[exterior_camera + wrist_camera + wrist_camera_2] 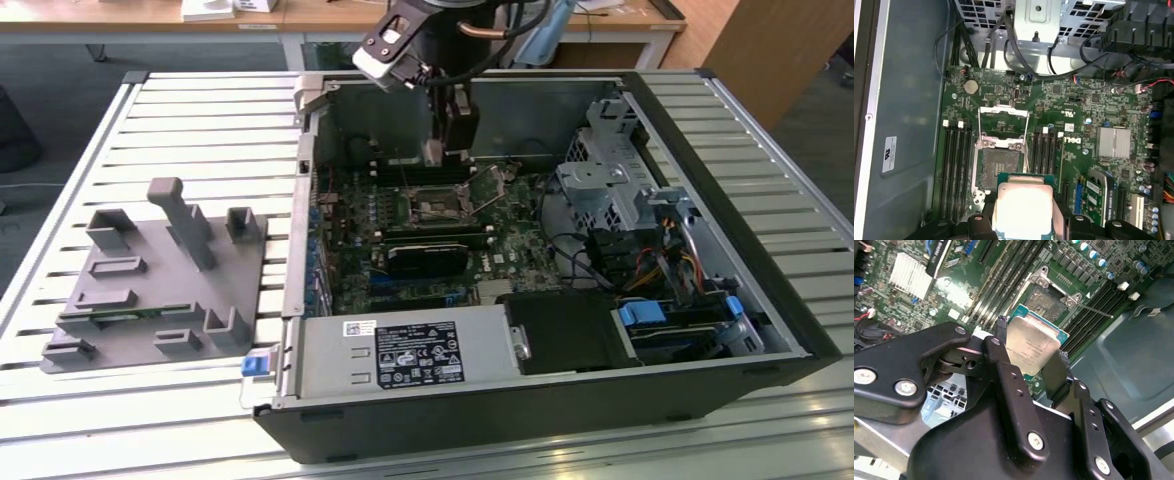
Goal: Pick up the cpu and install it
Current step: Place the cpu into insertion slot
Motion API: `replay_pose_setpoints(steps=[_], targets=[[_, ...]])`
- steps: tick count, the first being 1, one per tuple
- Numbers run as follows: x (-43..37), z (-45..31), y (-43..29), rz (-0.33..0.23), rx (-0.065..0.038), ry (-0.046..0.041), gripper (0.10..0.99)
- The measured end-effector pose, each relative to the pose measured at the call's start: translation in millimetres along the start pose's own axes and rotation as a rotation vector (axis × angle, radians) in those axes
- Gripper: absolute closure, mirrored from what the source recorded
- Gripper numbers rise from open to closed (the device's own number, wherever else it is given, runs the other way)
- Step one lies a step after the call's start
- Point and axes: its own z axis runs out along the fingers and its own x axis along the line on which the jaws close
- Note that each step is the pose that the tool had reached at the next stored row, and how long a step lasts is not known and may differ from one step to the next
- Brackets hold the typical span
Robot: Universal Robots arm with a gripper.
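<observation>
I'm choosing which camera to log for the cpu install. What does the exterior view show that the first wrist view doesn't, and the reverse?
The exterior view adds the grey fixture tray on the slatted table, and the labelled power supply in the case. The first wrist view adds the cpu, silvery top up, clamped in the pincer, plus the coin battery. Both share the motherboard and its open, empty socket, with the pincer near it.

silvery-grey cpu (1031, 347) rimmed in green, green motherboard (1054, 107), dark grey case (534, 420), pale slatted table (160, 110).
</observation>
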Motion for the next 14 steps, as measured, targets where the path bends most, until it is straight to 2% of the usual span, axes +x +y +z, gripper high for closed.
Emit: replay_pose_setpoints(steps=[3,10,14], targets=[[2.9,5.5,0.0,0.000,0.000,0.0002,0.557],[3.4,18.0,-0.3,0.000,0.000,-0.0005,0.557],[3.4,21.8,0.3,0.000,0.000,-0.0004,0.557]])
